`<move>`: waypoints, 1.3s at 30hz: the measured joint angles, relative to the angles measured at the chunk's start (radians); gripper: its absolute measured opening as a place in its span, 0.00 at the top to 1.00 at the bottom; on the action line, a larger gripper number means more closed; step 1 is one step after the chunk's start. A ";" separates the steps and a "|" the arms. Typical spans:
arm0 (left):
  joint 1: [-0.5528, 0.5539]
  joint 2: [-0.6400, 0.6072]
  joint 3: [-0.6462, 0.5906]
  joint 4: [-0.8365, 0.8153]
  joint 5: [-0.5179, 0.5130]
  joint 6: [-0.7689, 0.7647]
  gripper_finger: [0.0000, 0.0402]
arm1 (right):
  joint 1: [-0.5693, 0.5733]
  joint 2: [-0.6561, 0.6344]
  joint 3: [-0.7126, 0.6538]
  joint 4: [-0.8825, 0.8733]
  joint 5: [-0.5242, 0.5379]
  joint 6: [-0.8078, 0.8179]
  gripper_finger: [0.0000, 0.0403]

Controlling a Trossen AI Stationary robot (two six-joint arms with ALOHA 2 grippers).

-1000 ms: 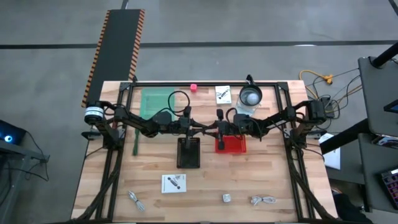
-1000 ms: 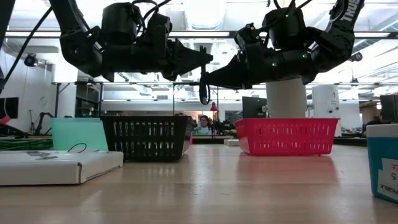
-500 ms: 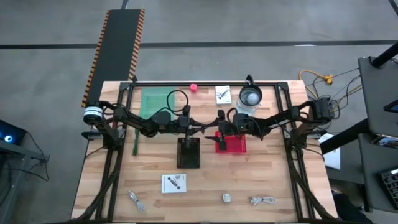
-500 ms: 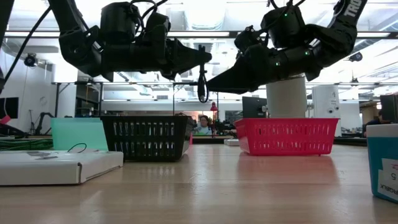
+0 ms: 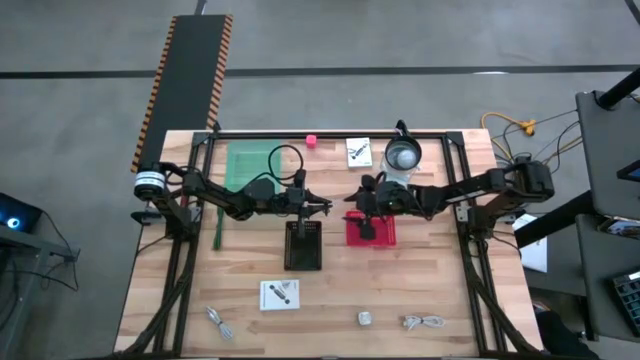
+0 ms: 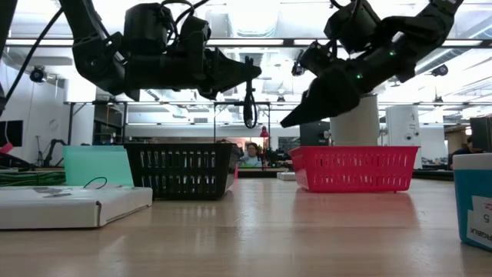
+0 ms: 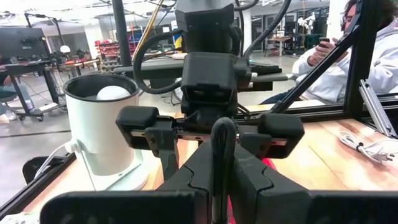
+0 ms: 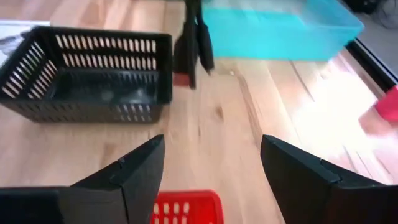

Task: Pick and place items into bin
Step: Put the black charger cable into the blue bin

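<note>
My left gripper [image 5: 323, 205] hangs above the table's middle, over the black bin's [image 5: 303, 246] far end, shut on a slim black loop-ended thing [image 6: 250, 104]. My right gripper [image 8: 211, 180] is open and empty above the red bin [image 5: 372, 231], tipped down, a little to the right of the held thing. White cards lie at the near side [image 5: 280, 294] and the far side [image 5: 359, 152]. A pink blob [image 5: 311, 141], a silver cube [image 5: 365, 319], a cable bundle [image 5: 423, 322] and a clip [image 5: 219, 322] lie loose on the table. My left gripper pinches the black thing near its upper part [image 7: 222, 134] between its two fingertips. The fingers lie level and point toward the table's right. The thing hangs upright, its lower end [image 6: 250, 123] below the fingers, clear of the table and both bins.
A white canister [image 5: 403, 157] stands at the far right behind the red bin. A green tray [image 5: 248, 165] with a black cable loop lies at the far left. A person sits beyond the table [image 7: 323, 68].
My right gripper has drawn back from the black thing toward the table's right edge and tipped its fingers down over the red bin. The black thing stays hanging in my left gripper.
</note>
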 joint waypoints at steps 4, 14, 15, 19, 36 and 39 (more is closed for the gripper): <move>0.000 -0.003 -0.001 0.000 0.000 0.000 0.97 | 0.000 -0.006 0.000 -0.040 0.014 0.000 0.41; 0.000 -0.009 -0.002 0.004 0.000 0.000 0.97 | 0.000 -0.004 0.000 -0.040 0.014 0.014 0.44; 0.000 -0.010 -0.002 0.002 0.000 0.000 0.97 | 0.000 -0.004 0.000 -0.042 0.014 0.022 0.44; 0.000 -0.013 -0.002 0.002 -0.001 -0.001 0.97 | 0.000 -0.004 0.000 -0.050 0.014 0.027 0.44; -0.001 -0.180 0.004 -0.234 -0.029 -0.039 0.97 | 0.000 -0.004 -0.007 -0.073 0.014 0.026 0.44; -0.001 -0.217 0.009 -0.304 -0.072 -0.101 0.97 | 0.000 -0.004 -0.008 -0.073 0.014 0.025 0.44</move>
